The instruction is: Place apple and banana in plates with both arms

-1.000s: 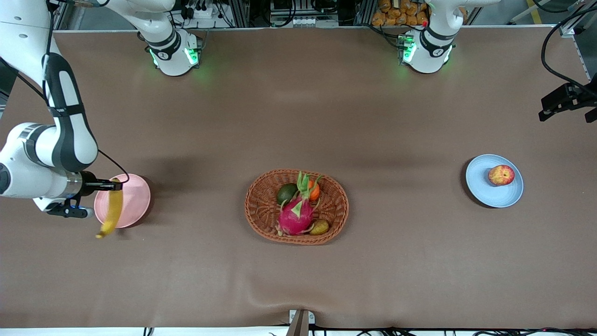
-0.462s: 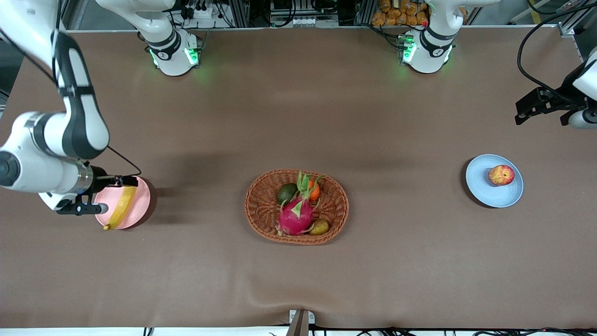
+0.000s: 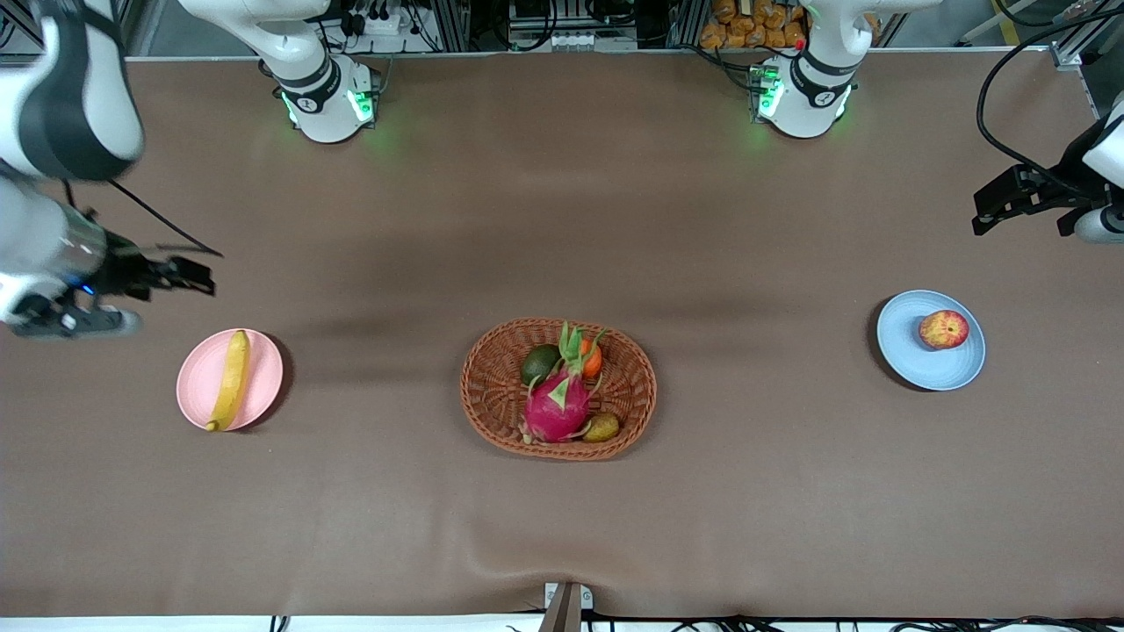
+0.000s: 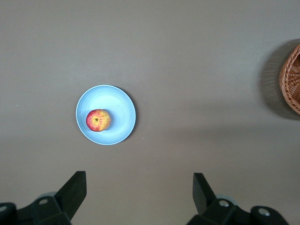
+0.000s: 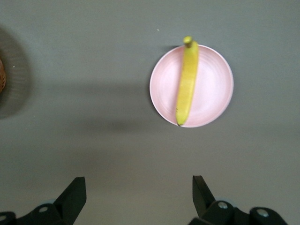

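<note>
A: Where is the banana (image 3: pixel 230 379)?
B: It lies across the pink plate (image 3: pixel 260 379) at the right arm's end of the table (image 3: pixel 562 219), one tip reaching just past the rim.

A: And the apple (image 3: pixel 944 329)?
B: On the blue plate (image 3: pixel 913 347) at the left arm's end, off-centre.

A: What are the hands doing?
B: The right hand (image 3: pixel 180 275) hangs in the air, fingers spread and empty, near the pink plate. The left hand (image 3: pixel 1010 200) is also released and holds nothing, up over the table near the blue plate.

A: Anything between the plates?
B: A wicker basket (image 3: pixel 492 395) holding a dragon fruit (image 3: pixel 557 406) and smaller fruits.
</note>
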Robot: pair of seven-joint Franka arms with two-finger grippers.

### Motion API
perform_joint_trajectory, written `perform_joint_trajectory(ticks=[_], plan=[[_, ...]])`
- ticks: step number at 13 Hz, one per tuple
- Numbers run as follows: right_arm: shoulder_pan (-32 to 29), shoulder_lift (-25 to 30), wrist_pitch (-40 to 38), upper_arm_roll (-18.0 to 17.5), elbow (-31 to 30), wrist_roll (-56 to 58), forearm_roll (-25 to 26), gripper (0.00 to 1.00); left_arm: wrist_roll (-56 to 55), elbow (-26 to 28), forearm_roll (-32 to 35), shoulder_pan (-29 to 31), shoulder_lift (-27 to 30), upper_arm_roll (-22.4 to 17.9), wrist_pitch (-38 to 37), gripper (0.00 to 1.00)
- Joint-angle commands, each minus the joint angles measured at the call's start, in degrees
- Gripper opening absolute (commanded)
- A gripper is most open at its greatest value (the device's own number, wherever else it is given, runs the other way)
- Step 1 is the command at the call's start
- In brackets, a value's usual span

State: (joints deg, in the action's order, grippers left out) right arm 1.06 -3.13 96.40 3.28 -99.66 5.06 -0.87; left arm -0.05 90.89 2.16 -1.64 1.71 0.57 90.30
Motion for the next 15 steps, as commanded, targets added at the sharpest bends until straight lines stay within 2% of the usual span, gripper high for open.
perform_joint_trajectory(ticks=[1,3,8,15], plan=[[-1.9,0.2,-9.9,0.1,8.7,-1.3,1.3,1.0,-0.7,0.2,-0.8,0.3,0.3,0.0,0.1,1.0],[-2.1,0.7,-14.2,0.2,12.3,-2.3,1.1,1.0,-0.6,0.2,-0.7,0.3,0.2,0.0,0.1,1.0],[-2.1,1.9,-17.6,0.4,15.1,-8.5,0.3,1.0,-0.5,-0.1,-0.7,0.3,0.1,0.0,0.1,1.0],[-2.1,1.9,-17.6,0.3,15.2,-7.5,0.3,1.0,-0.1,0.0,-0.7,0.3,0.1,0.0,0.1,1.0]])
